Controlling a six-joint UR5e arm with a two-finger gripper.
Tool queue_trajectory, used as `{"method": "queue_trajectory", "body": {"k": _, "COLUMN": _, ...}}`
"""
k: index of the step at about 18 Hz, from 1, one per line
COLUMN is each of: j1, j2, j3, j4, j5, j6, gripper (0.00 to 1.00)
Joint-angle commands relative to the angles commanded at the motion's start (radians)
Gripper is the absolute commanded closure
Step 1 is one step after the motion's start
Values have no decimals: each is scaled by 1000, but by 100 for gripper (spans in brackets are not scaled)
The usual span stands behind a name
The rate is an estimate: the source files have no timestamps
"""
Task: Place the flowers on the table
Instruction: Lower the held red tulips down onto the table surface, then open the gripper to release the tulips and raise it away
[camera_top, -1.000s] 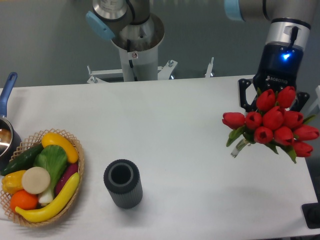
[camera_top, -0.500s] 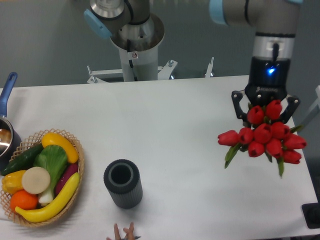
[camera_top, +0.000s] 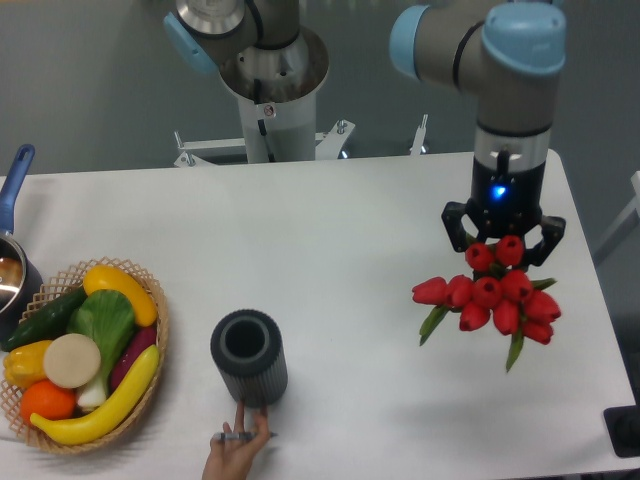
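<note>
I hold the gripper (camera_top: 503, 243) clamped on the flowers (camera_top: 490, 298) above the table (camera_top: 350, 250) near its right edge, buds pointing upward, ready for lowering.

A tied bunch of red tulips, the flowers (camera_top: 492, 296), hangs buds-up above the right side of the white table (camera_top: 340, 230).

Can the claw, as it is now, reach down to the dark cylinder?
Probably not yet: the claw is occupied with the flowers, and a hand touches the dark cylinder.
</note>
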Motion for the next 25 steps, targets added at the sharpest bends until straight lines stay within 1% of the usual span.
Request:
{"method": "queue_trajectory", "body": {"k": 2, "j1": -23, "j2": -25, "j3": 0, "j4": -6, "j5": 35, "j6": 0, "gripper": 53}}
{"method": "queue_trajectory", "body": {"k": 7, "j1": -38, "j2": -89, "j3": 3, "j4": 0, "j5": 78, "j6": 0, "gripper": 53}}
{"method": "queue_trajectory", "body": {"k": 10, "j1": -48, "j2": -140, "j3": 12, "j4": 6, "j5": 108, "j6": 2, "gripper": 53}}
{"method": "queue_trajectory", "body": {"k": 15, "j1": -72, "j2": -192, "j3": 21, "j4": 3, "j5": 111, "j6": -1, "gripper": 53}}
{"method": "queue_trajectory", "body": {"k": 23, "j1": -104, "j2": -261, "j3": 57, "j4": 6, "j5": 117, "j6": -9, "gripper": 52}}
{"method": "queue_trajectory", "body": {"k": 25, "j1": -106, "j2": -259, "j3": 57, "j4": 3, "j5": 120, "j6": -5, "gripper": 52}}
